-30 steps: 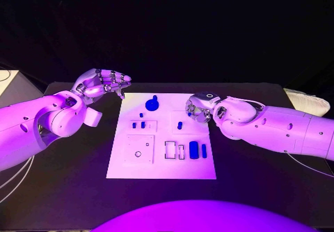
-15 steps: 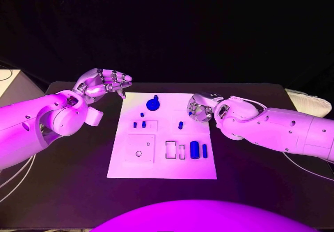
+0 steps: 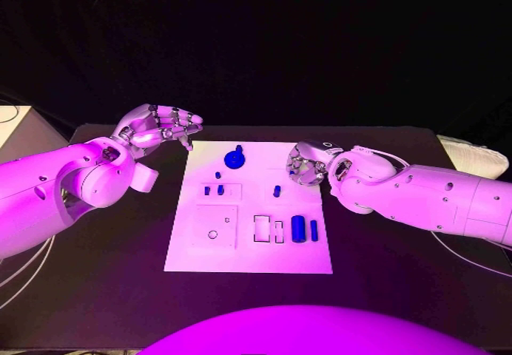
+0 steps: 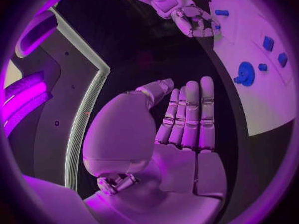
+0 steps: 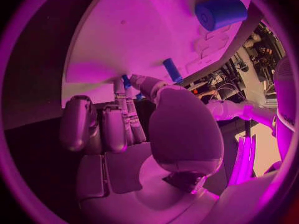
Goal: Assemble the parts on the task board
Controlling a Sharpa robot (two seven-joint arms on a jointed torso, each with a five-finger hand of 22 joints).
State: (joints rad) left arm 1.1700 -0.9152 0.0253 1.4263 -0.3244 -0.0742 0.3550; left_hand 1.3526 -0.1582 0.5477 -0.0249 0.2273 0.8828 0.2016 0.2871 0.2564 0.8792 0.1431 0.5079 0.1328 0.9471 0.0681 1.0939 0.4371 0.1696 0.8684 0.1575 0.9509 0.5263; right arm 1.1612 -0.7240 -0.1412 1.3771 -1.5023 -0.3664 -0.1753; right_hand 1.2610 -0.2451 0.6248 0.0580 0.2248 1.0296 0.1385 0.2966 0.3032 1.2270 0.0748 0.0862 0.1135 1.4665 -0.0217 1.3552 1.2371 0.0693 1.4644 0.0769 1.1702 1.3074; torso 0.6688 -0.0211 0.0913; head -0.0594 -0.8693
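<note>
Right wrist view: right hand (image 5: 134, 119) fingers pinch a small blue part (image 5: 126, 81) for placing on the board (image 3: 248, 251); left hand (image 3: 160, 126) waits released.

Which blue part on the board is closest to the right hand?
The small upright part right of the paired pegs, just beside the right hand; the others lie farther off.

The flat white task board (image 3: 248, 251) looks like smooth, matt plastic. On it, the small blue parts (image 3: 297, 229) look like matt plastic too. Beside the board, the silver metallic hands (image 3: 162, 126) gleam, on glossy white plastic-shelled arms (image 3: 427, 200). The black table (image 3: 96, 281) under the board looks matt.
</note>
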